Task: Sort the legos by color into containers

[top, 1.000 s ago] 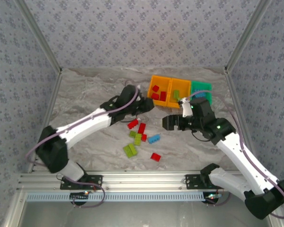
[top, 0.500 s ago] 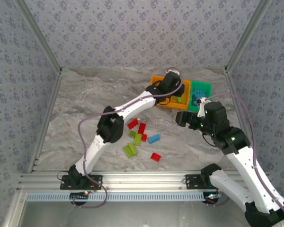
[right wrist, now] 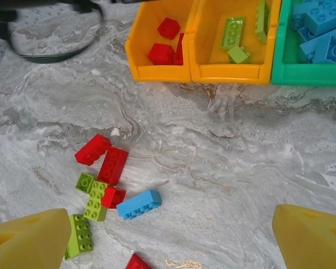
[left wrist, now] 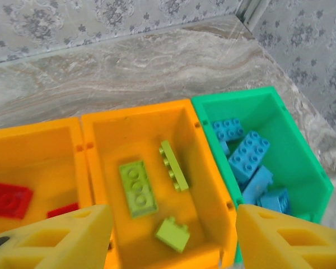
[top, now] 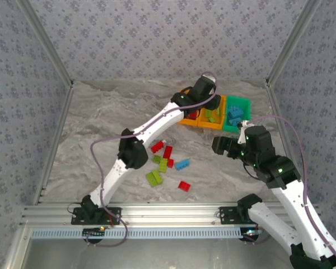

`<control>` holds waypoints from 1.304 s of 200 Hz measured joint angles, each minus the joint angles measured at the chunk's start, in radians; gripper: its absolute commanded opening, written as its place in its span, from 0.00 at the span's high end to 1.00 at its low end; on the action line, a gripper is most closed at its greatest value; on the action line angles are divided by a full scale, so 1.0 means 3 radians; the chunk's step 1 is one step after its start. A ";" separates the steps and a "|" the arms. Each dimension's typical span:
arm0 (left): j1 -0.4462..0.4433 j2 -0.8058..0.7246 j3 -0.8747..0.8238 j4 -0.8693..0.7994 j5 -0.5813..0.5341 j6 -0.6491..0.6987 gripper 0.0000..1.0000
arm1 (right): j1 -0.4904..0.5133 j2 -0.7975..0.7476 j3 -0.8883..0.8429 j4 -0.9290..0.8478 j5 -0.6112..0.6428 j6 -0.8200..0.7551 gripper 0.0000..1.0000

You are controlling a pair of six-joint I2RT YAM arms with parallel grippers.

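Note:
Three joined containers stand at the back right. The left orange bin [left wrist: 33, 151] holds red legos, the middle orange bin [left wrist: 206, 162] holds three lime green ones, and the green bin [left wrist: 291, 140] holds blue ones. My left gripper [left wrist: 171, 241] hangs open over the middle bin, above a small green brick [left wrist: 172, 233] that lies on the bin floor. Loose legos lie mid-table: a blue brick [right wrist: 139, 204], red bricks [right wrist: 112, 165] and green bricks [right wrist: 78, 235]. My right gripper [right wrist: 173, 241] is open wide above the table, to the right of this pile, holding nothing.
The left arm [top: 157, 120] stretches diagonally across the table to the bins [top: 238, 102]. The right arm [top: 269, 162] stands at the right, near the frame post. A black cable [right wrist: 50, 53] hangs in a loop from the left arm.
The left arm swung from mid-table up to the bins and its gripper opened, leaving a green brick in the middle bin. The right arm drew back to the right.

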 measured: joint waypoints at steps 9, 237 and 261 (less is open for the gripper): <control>0.0000 -0.0439 -0.0647 0.0196 0.0005 0.0036 0.39 | -0.0005 0.0023 -0.0017 0.0001 -0.0004 -0.0001 0.05; 0.0121 -0.5737 -0.6243 0.0264 0.0909 0.3479 0.01 | 0.1320 0.3754 0.0899 0.1237 0.0022 0.0600 0.15; 0.0212 -0.5828 -0.6331 0.0275 0.0978 0.3543 0.01 | 0.1397 0.3914 0.1076 0.1205 0.0150 0.0650 0.22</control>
